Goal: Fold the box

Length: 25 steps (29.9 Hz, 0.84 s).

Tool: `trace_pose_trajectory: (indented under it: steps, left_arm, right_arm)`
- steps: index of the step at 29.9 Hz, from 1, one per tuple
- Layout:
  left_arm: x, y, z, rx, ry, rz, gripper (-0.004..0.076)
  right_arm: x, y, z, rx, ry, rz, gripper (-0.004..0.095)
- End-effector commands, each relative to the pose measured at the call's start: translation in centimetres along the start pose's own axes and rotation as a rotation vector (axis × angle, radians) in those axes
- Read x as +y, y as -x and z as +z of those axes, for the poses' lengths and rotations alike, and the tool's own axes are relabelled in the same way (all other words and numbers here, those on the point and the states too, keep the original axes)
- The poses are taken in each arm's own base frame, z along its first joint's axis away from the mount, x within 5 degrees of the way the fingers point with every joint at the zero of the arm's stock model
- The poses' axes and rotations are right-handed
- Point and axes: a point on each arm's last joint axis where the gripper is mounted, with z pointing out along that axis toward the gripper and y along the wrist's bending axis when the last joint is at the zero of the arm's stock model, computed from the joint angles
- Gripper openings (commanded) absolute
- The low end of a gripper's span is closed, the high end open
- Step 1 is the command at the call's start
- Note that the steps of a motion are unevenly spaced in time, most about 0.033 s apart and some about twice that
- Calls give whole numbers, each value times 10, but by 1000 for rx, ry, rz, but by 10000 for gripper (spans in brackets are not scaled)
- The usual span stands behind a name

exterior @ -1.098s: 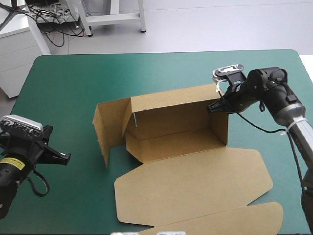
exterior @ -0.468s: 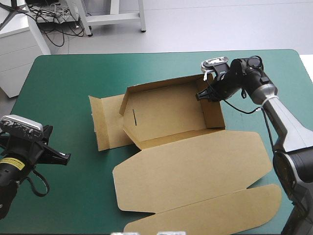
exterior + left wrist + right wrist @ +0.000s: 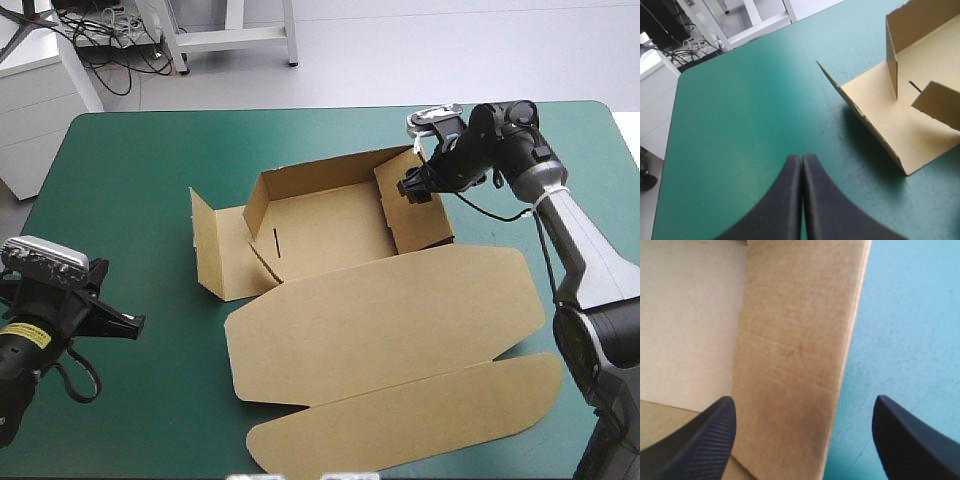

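so the box (image 3: 330,225) sits mid table (image 3: 130,160), walls half up and lid flat, and it looks like light, stiff board best pinched at a wall's top edge: right gripper (image 3: 803,405) has its fingers spread astride the right end wall, left gripper (image 3: 801,157) is clenched on nothing, well apart.

Matt, faintly fibrous brown board of the box (image 3: 380,310) against the surface's smooth, finely scratched teal-green cover (image 3: 130,180).
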Motion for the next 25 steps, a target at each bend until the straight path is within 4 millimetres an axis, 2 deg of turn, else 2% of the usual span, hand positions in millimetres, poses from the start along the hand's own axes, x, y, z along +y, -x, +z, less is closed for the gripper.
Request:
trace_pose_trajectory:
  steps: [1, 8, 12, 18, 25]
  left_arm:
    - [3, 12, -5, -86, 20, -18, -10]
    - [3, 12, -5, -85, 20, -18, -10]
    - [3, 12, -5, -85, 20, -18, -10]
    - [3, 12, -5, -86, 17, -22, -10]
    - [2, 12, -5, -90, 4, -40, -10]
  right_arm:
    - [5, 9, -54, -97, -7, -22, 701]
    - [12, 11, -105, -202, -22, -28, 701]
    - [12, 11, -109, -211, -32, -31, 701]
    - [1, 18, -70, -136, -61, -12, 701]
    - [-9, 23, -6, -27, -15, 38, 701]
